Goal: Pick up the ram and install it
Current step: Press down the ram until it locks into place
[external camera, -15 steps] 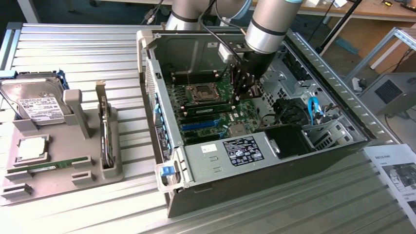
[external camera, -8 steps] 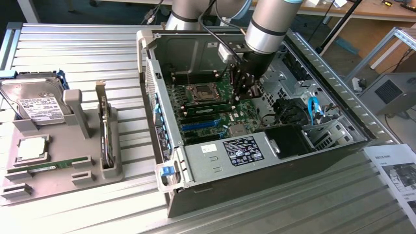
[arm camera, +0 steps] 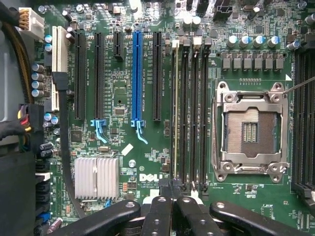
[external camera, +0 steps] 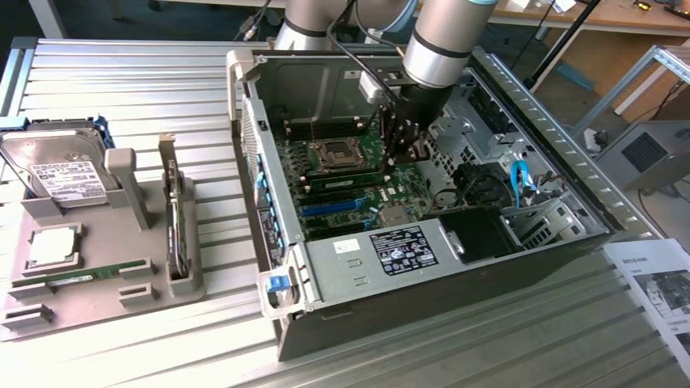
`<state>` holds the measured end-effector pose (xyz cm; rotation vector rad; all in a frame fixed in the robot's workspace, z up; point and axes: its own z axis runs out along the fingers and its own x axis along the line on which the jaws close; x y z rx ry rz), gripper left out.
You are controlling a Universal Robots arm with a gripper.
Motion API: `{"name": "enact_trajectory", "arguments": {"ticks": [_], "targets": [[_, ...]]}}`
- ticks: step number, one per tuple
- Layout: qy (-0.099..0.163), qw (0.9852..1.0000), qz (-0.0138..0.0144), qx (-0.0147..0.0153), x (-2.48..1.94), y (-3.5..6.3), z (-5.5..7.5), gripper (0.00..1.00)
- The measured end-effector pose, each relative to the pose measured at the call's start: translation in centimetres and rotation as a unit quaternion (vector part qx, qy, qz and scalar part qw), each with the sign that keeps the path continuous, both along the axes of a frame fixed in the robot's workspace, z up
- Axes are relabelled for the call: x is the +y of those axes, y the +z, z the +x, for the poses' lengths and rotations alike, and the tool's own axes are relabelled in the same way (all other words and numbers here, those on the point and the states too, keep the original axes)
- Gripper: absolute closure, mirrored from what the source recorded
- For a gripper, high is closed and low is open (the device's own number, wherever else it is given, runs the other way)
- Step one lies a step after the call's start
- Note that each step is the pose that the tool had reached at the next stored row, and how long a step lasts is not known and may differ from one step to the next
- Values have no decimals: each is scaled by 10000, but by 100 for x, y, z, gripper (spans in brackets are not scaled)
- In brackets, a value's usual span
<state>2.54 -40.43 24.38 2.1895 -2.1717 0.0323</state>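
Gripper (arm camera: 172, 194): black metal fingers w/ round bolts, closed right up, nothing clearly clamped. Tips sit right at near end of ram (arm camera: 175, 113), can't tell if touching. Ram = thin stick seen edge-on, pale gold top edge, standing in 1 of 4 black DIMM slots beside CPU socket (arm camera: 249, 130), the slot farthest from socket. Socket: square, shiny steel frame, bare pin field. Green glossy mobo (arm camera: 118, 83): 3 long black slots, 1 short black, 1 blue slot (arm camera: 137, 73), 1 white slot (arm camera: 61, 49), 1 finned silver heatsink (arm camera: 97, 178). Exterior view: grey sheet-metal case (external camera: 323, 271) on ribbed metal table (external camera: 161, 81). Grey plastic tray (external camera: 76, 311) w/ 1 flat green stick (external camera: 81, 276), 1 silver HDD (external camera: 60, 166).
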Motion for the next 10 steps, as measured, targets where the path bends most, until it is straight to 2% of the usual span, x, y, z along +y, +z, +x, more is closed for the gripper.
{"name": "enact_trajectory", "arguments": {"ticks": [4, 10], "targets": [[0, 10000, -1, 0, 1, 0, -1, 89], [0, 10000, -1, -3, 1, -52, -1, 89]]}}
